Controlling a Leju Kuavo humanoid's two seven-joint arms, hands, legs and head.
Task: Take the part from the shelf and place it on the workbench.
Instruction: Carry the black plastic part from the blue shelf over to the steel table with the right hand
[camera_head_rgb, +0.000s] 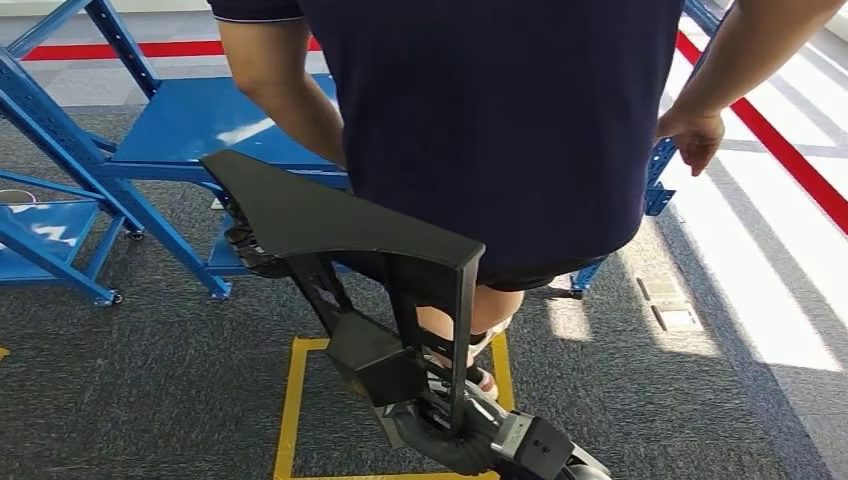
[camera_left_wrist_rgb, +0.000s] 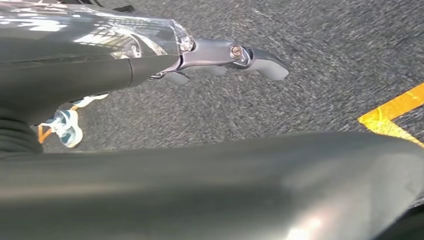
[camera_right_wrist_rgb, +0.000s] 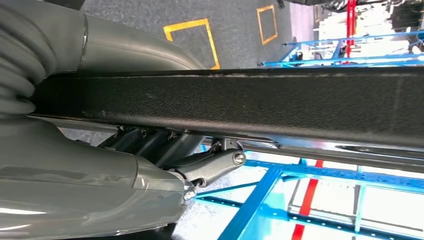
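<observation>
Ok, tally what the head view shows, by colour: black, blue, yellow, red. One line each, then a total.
Black: 1, the part, held by the right hand
Blue: 2, the shelf frames
Yellow: 1, the taped floor square
Red: 2, the floor stripes, one behind the shelf and one running along the right side
Total: 6

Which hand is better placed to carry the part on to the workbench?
Right. The right hand already grips the black part, its fingers wrapped around the part's bar. The left hand holds nothing and hangs over the carpet.
</observation>
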